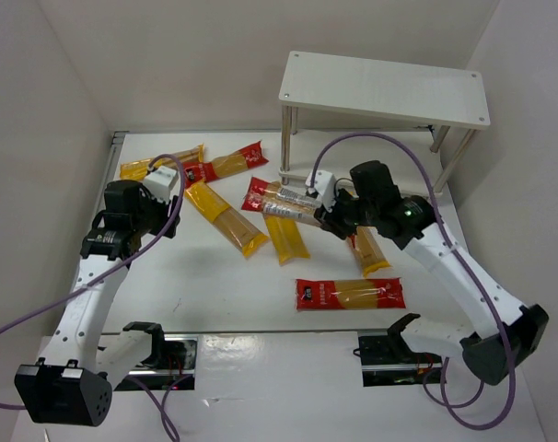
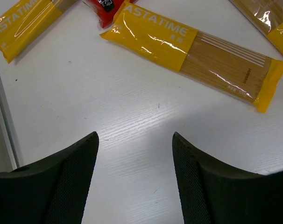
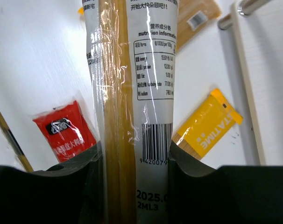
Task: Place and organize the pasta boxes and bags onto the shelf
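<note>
My right gripper [image 1: 327, 217] is shut on a spaghetti packet [image 1: 293, 207] that shows its white printed back and clear window [image 3: 132, 93], held between both fingers [image 3: 134, 158] in front of the shelf. The shelf [image 1: 385, 87] stands at the back right; its lower board [image 3: 267, 93] shows in the right wrist view. My left gripper [image 1: 168, 198] is open and empty [image 2: 134, 140] above bare table, near a yellow packet [image 2: 193, 51]. Other packets lie loose: yellow [image 1: 226, 218], yellow [image 1: 286, 238], red [image 1: 350, 294].
More packets lie at the back left: a yellow one [image 1: 159, 166] and a red-and-yellow one [image 1: 228, 164]. A red packet [image 3: 64, 130] and a yellow one [image 3: 209, 123] lie under my right gripper. Walls enclose the table on the left, back and right.
</note>
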Controlling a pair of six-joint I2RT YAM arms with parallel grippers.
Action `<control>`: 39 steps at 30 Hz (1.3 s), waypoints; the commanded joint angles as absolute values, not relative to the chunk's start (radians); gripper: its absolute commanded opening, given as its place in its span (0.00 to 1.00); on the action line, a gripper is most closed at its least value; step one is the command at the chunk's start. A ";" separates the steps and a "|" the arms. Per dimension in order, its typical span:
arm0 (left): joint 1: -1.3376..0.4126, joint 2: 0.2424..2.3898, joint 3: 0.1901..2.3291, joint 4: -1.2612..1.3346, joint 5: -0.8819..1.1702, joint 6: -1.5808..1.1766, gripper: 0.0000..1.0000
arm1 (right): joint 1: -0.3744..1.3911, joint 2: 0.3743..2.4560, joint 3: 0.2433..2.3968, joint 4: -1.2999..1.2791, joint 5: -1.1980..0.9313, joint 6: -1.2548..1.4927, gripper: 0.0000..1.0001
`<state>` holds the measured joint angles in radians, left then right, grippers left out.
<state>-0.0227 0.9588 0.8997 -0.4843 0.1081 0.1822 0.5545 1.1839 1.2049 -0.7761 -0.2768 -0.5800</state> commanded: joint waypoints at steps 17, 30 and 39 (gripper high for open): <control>-0.018 1.026 0.893 -0.453 0.052 0.183 0.74 | 0.331 1.301 1.734 -0.644 -0.031 -0.321 0.00; -0.018 1.066 0.893 -0.462 0.025 0.192 1.00 | 0.284 1.373 1.956 -0.750 -0.192 -0.313 0.00; -0.018 1.075 0.893 -0.462 0.015 0.192 1.00 | 0.272 1.385 1.997 -0.890 -0.414 -0.360 0.00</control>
